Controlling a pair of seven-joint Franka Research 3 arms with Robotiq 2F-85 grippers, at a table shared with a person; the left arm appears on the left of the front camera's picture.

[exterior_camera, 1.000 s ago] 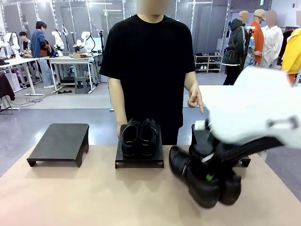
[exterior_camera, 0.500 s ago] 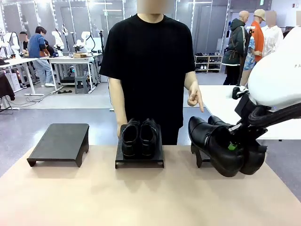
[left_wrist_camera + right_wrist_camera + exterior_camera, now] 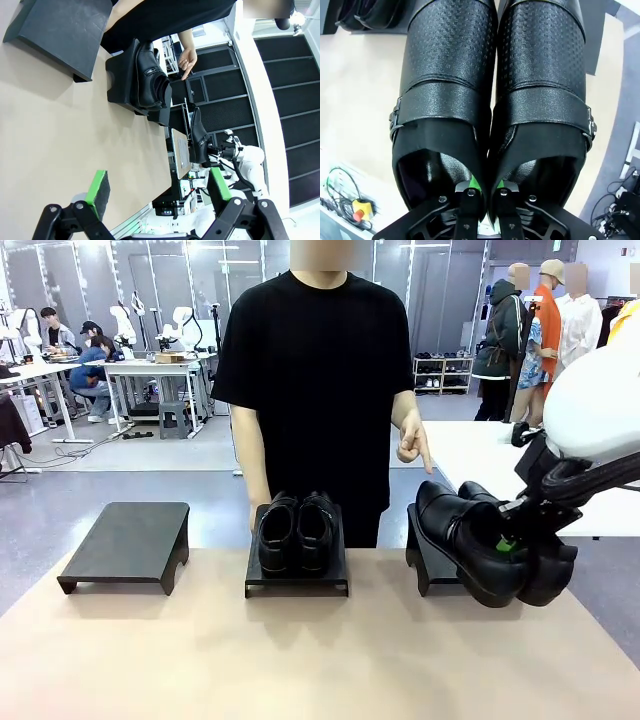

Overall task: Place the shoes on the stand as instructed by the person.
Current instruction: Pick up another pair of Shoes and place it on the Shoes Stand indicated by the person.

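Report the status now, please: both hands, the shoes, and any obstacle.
Right hand shut on held pair of shoes, above right stand. Left hand open, idle. Other pair on middle stand. Person's hand points down nearby.

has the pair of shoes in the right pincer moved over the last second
Yes. The held pair of shoes has risen off the table and swung back right, against the fixed right-hand stand, carried by the right pincer.
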